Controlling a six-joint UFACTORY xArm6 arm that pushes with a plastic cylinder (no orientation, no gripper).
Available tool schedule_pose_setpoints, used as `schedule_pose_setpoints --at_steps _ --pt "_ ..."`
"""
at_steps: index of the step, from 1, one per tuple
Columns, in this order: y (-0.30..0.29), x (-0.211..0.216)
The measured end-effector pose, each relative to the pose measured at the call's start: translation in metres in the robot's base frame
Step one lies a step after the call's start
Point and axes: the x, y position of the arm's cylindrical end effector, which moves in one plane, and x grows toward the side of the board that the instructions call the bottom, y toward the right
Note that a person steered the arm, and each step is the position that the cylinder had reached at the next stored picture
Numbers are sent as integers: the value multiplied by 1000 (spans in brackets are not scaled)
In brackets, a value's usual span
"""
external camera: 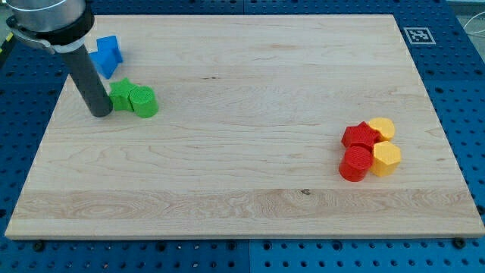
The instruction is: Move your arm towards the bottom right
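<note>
My tip (pixel 100 112) rests on the wooden board (pixel 242 189) at the view's upper left. It touches the left side of a green star-shaped block (pixel 120 94), which sits against a green cylinder (pixel 143 101). A blue block (pixel 107 55) of irregular shape lies just above them, right of my rod. At the view's right is a tight cluster: a red star-shaped block (pixel 358 136), a red cylinder (pixel 354 164), a yellow block (pixel 383 127) and a yellow hexagonal block (pixel 386 159).
The board lies on a blue perforated table (pixel 462 45). A white fiducial tag (pixel 419 35) sits just off the board's top right corner.
</note>
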Motion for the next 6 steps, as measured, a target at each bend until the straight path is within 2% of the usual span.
schedule_pose_setpoints --at_steps 1,3,5,6 --pt "5 4" --pt "9 65" --pt "76 109" --pt "121 110"
